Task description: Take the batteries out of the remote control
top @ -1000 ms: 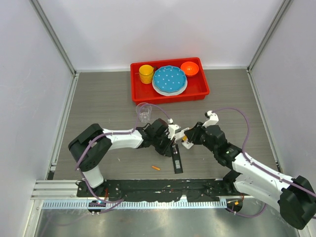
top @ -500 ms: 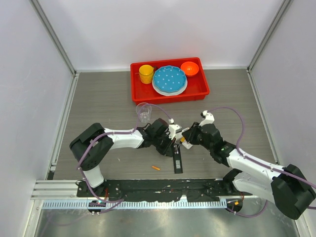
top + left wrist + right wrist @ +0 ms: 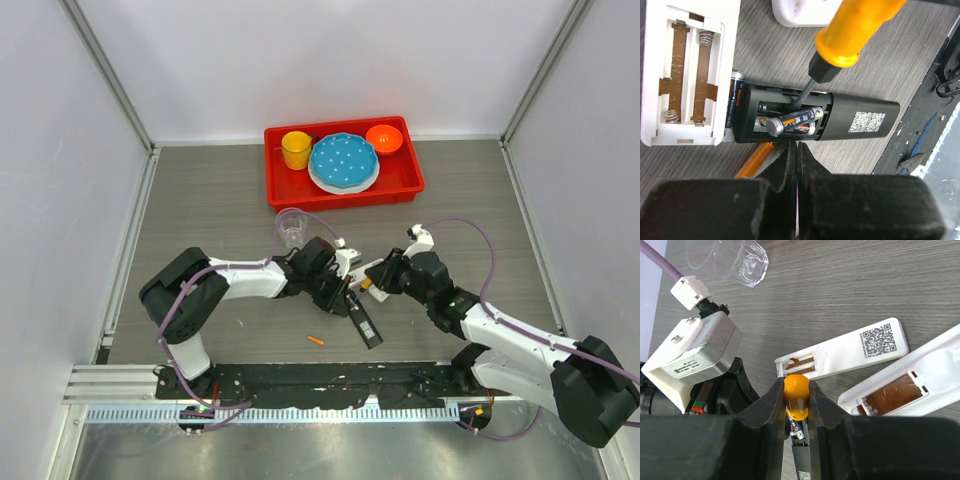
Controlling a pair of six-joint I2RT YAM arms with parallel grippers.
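Note:
The black remote control (image 3: 860,120) lies on its face with its battery bay open. Two batteries (image 3: 790,120) sit in the bay, the upper one tilted up at one end. My right gripper (image 3: 796,384) is shut on the orange-handled screwdriver (image 3: 796,397), whose tip (image 3: 802,95) reaches into the bay. My left gripper (image 3: 796,146) is shut with nothing in it, its tips against the remote's long side. A dark battery (image 3: 735,100) lies at the remote's end and an orange battery (image 3: 757,157) beside my left fingers. In the top view the remote (image 3: 366,324) lies slanted.
Two white remotes (image 3: 850,350) (image 3: 910,385) with empty bays lie next to the black one. A clear cup (image 3: 291,228) stands just behind the left arm. At the back, a red tray (image 3: 410,185) holds a blue plate, a yellow cup and an orange bowl. A loose orange battery (image 3: 315,341) lies near the front rail.
The black remote has swung, its near end now further right. My left gripper has closed fully. The right gripper with the screwdriver has shifted slightly left.

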